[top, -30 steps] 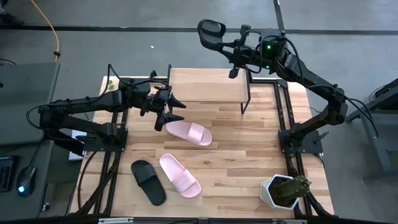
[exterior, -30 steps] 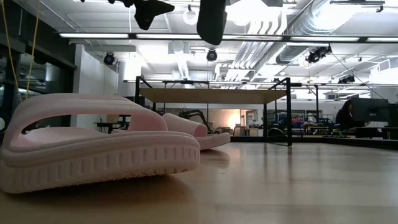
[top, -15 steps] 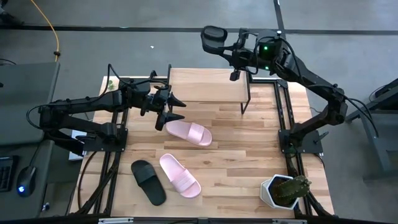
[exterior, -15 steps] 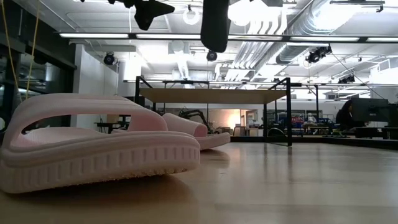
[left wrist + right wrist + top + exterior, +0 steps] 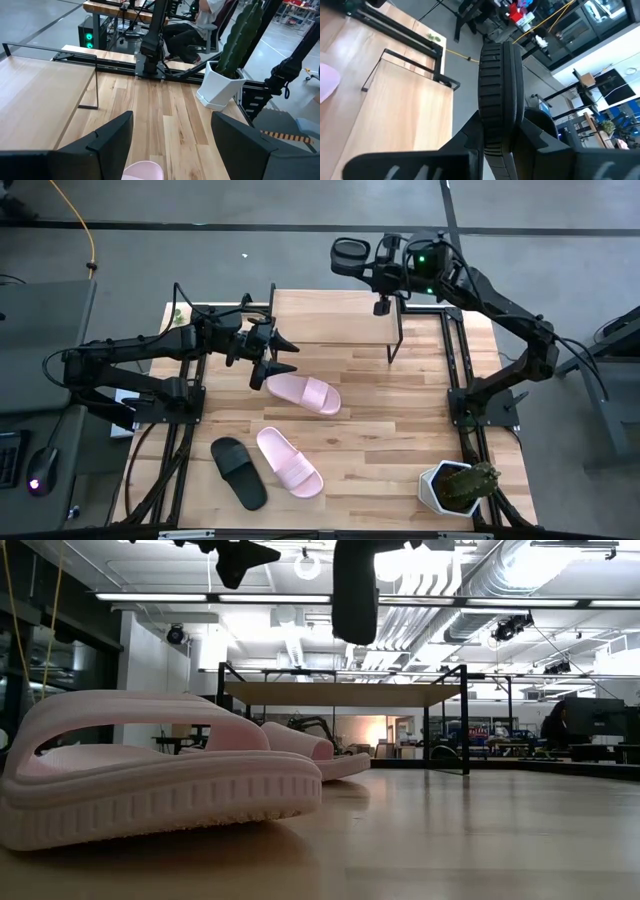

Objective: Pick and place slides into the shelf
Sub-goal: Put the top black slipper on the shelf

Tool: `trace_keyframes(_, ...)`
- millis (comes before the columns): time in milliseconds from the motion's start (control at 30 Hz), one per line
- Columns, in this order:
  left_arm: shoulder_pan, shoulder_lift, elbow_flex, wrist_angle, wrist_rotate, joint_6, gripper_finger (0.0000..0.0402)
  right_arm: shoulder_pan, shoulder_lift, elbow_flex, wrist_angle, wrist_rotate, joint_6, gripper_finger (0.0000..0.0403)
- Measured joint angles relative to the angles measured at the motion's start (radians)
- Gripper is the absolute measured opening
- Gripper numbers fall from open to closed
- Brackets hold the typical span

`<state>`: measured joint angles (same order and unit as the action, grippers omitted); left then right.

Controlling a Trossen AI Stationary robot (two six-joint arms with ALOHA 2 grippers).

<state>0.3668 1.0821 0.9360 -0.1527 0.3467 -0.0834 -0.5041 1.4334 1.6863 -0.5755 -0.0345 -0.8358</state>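
Carrying step: my right gripper (image 5: 362,258) clamps a black slide (image 5: 349,252) above the far shelf (image 5: 335,318), lowering due next; my left gripper (image 5: 283,354) waits, jaws wide.

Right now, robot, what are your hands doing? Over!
Right gripper shut on black slide, above the shelf. Left gripper open, over pink slide. Nothing in the way.

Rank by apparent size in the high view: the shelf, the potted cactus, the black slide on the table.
1. The shelf, clearly the largest.
2. The potted cactus and the black slide on the table look about alike in area, so I leave these two unranked.
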Motion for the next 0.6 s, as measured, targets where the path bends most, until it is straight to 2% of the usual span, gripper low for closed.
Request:
trace_keyframes(333, 0.000, 0.000, 0.000, -0.012, 0.000, 0.000, 0.0257, 0.028, -0.005, 0.000, -0.051, -0.006, 0.000, 0.0033)
trace_keyframes(600, 0.000, 0.000, 0.000, -0.023, -0.002, 0.002, 0.0257, 0.058, -0.074, 0.000, -0.106, 0.010, 0.017, 0.0028)
